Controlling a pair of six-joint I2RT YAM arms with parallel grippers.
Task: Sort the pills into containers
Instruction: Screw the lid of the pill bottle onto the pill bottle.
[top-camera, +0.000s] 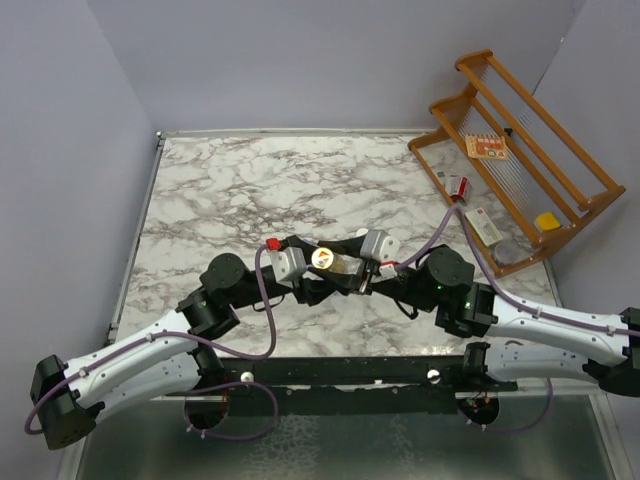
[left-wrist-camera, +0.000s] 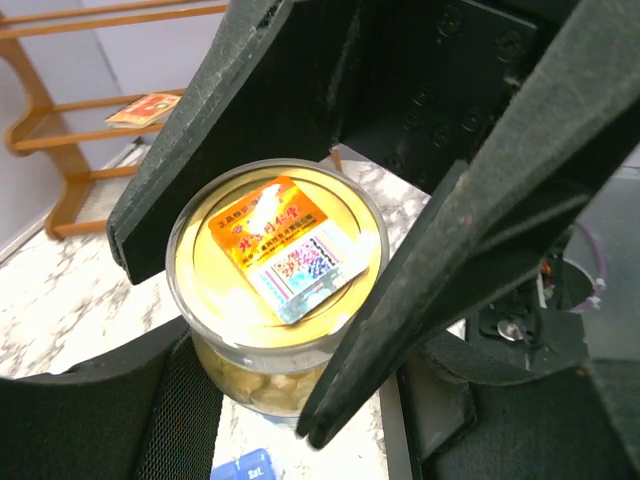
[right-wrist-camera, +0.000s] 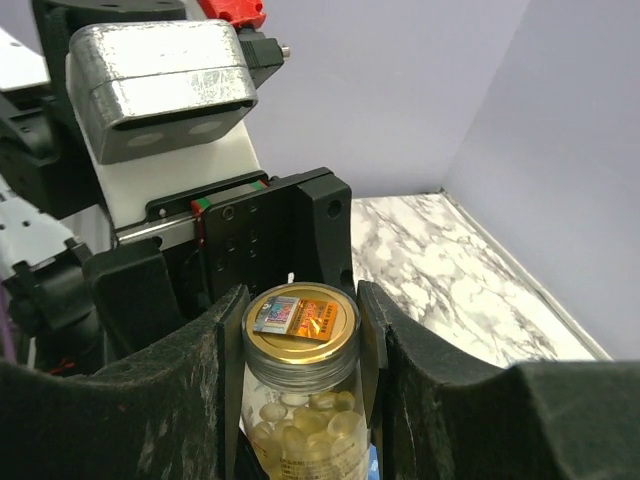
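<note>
A clear pill bottle (right-wrist-camera: 300, 420) with a gold lid (left-wrist-camera: 275, 250) and pale pills inside hangs between both grippers over the table's middle (top-camera: 338, 262). My right gripper (right-wrist-camera: 302, 335) is shut on the bottle's neck and body, with a finger on each side. My left gripper (left-wrist-camera: 220, 345) comes from the opposite side and its fingers (left-wrist-camera: 400, 300) close on the bottle's body, below the lid. A corner of the blue containers strip (left-wrist-camera: 245, 465), marked "Sat.", lies on the table right under the bottle. It also shows as a blue sliver in the right wrist view (right-wrist-camera: 372, 462). The rest is hidden.
A wooden rack (top-camera: 520, 150) stands at the back right with small cards, a white box (top-camera: 485, 225) and a yellow item (top-camera: 546, 220). The marble table (top-camera: 250, 180) is walled on the left, back and right.
</note>
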